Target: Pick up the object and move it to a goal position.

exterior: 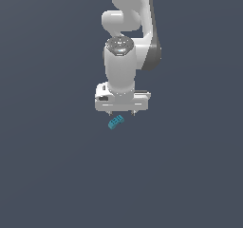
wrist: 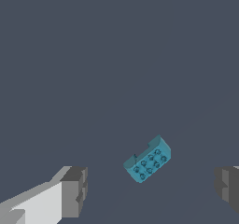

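One teal-blue block (wrist: 148, 160), studded on one face, lies tilted on the dark floor between the two wide-spread fingers (wrist: 73, 191) of one white gripper (exterior: 122, 113), untouched.

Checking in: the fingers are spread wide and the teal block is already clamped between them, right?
Not quite. The fingers are spread wide, but the block is not clamped: the wrist view shows it lying free in the gap, apart from both pads. The exterior view shows it just below the gripper.
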Robot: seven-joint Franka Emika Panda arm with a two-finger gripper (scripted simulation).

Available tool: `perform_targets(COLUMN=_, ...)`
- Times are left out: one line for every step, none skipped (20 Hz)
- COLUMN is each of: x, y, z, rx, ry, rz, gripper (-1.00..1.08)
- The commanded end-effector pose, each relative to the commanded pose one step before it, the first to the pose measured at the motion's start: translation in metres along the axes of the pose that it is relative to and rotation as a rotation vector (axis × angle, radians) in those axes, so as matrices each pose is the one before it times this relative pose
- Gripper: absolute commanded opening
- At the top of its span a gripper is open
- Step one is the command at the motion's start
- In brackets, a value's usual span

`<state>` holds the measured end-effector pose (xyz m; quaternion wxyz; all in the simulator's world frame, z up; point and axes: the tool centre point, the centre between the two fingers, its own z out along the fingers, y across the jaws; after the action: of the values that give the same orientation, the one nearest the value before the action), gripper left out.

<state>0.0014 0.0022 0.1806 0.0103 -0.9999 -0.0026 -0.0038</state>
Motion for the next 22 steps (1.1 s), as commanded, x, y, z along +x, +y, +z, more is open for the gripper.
perform_targets(x=0.0, y=0.00001, z=0.0, rx=0.0, ry=0.0, rz=0.0, gripper=1.0)
perform_targets(x=-0.00003, y=0.0001, z=-0.00003, rx=-0.00008, ry=0.00016, rz=0.00067, gripper=1.0)
perform_targets(x=-0.0001, y=0.00062, z=-0.00016, rx=-0.00027, ry=0.00056, rz=0.00251, gripper=1.0)
perform_targets(x=-0.00016, y=0.00096, z=-0.00026, rx=-0.00043, ry=0.00092, rz=0.00402, gripper=1.0)
perform_targets(x=-0.00022, y=0.00132, z=-0.00038, rx=-0.00061, ry=0.0013, rz=0.00551, gripper=1.0)
perform_targets(x=-0.00028, y=0.00181, z=-0.00058, rx=-0.00084, ry=0.00178, rz=0.00707, gripper=1.0)
perform_targets(x=-0.00025, y=0.00184, z=-0.00068, rx=-0.00088, ry=0.00186, rz=0.0067, gripper=1.0)
perform_targets(x=-0.00018, y=0.00162, z=-0.0007, rx=-0.0008, ry=0.00165, rz=0.00517, gripper=1.0)
perform_targets(x=-0.0001, y=0.00132, z=-0.0007, rx=-0.00069, ry=0.0014, rz=0.00352, gripper=1.0)
perform_targets(x=-0.00004, y=0.00109, z=-0.00071, rx=-0.0006, ry=0.00118, rz=0.00199, gripper=1.0)
perform_targets(x=0.00001, y=0.00078, z=-0.00074, rx=-0.00053, ry=0.00099, rz=0.00039, gripper=1.0)
perform_targets(x=0.00011, y=0.00047, z=-0.00049, rx=-0.00023, ry=0.00038, rz=-0.00111, gripper=1.0)
perform_targets(x=0.00007, y=-0.00005, z=-0.00028, rx=-0.00009, ry=0.00011, rz=-0.00169, gripper=1.0)
perform_targets(x=-0.00002, y=0.00005, z=-0.00001, rx=0.0, ry=0.0, rz=0.0, gripper=1.0)
perform_targets(x=-0.00005, y=-0.00052, z=0.00042, rx=0.00022, ry=-0.00038, rz=0.00054, gripper=1.0)
perform_targets(x=-0.00012, y=-0.00003, z=0.00058, rx=0.00023, ry=-0.00034, rz=0.00273, gripper=1.0)
perform_targets(x=-0.00021, y=-0.00009, z=0.00069, rx=0.00019, ry=-0.00023, rz=0.00402, gripper=1.0)
perform_targets(x=-0.00028, y=0.00004, z=0.00088, rx=0.00021, ry=-0.00023, rz=0.0056, gripper=1.0)
perform_targets(x=-0.00036, y=0.0001, z=0.00106, rx=0.00023, ry=-0.00024, rz=0.0071, gripper=1.0)
perform_targets(x=-0.00043, y=0.00013, z=0.00125, rx=0.00025, ry=-0.00025, rz=0.00856, gripper=1.0)
perform_targets(x=-0.00051, y=0.00019, z=0.00145, rx=0.00027, ry=-0.00027, rz=0.01005, gripper=1.0)
perform_targets(x=-0.00058, y=0.00021, z=0.00165, rx=0.00029, ry=-0.00031, rz=0.01142, gripper=1.0)
